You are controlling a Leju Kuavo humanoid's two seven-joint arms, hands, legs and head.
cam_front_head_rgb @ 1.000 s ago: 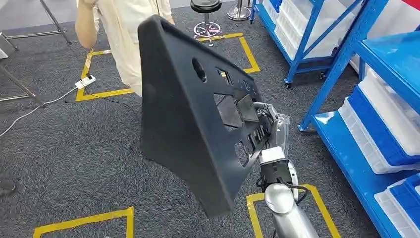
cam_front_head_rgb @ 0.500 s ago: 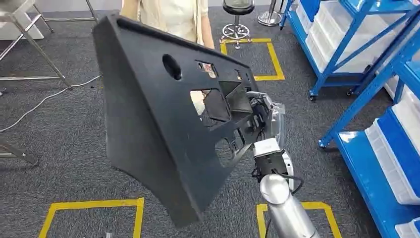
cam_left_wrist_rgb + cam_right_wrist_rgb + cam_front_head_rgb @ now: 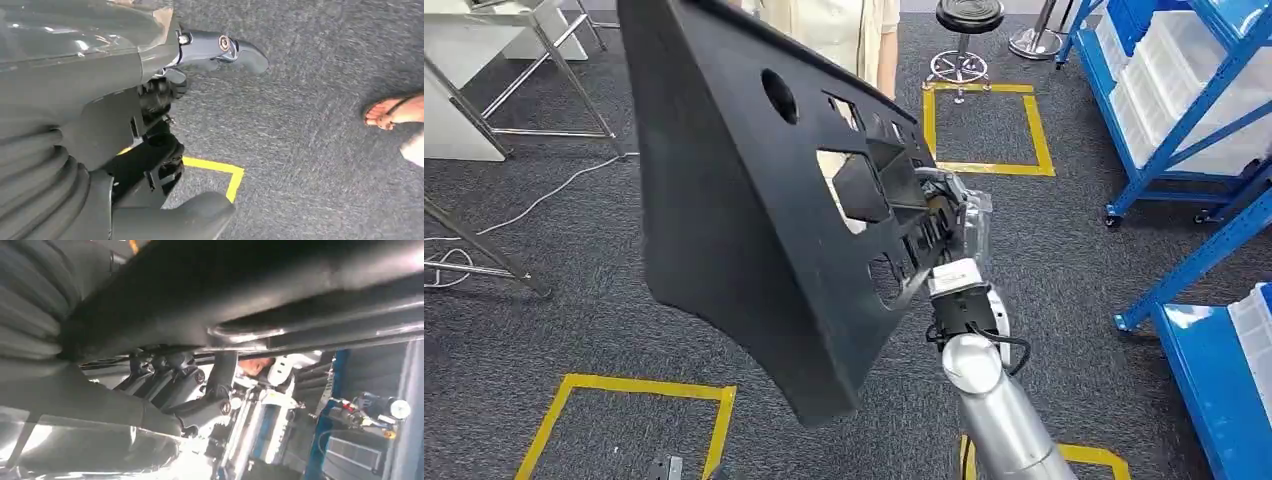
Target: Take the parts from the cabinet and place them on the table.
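My right hand (image 3: 944, 215) grips the black perforated panel (image 3: 754, 200) at its lower edge, fingers hooked through a cutout, holding it tilted in the air above the grey carpet (image 3: 574, 300). My left hand (image 3: 165, 130) hangs over the floor, fingers apart, holding nothing. Since a second ago the camera has swung: the blue shelving (image 3: 1184, 110) sits farther right, and more of a metal table frame (image 3: 484, 110) shows at left.

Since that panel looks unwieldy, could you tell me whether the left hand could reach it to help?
Probably not right now: the left hand hangs low over the carpet, open, while the right hand holds the black panel up.
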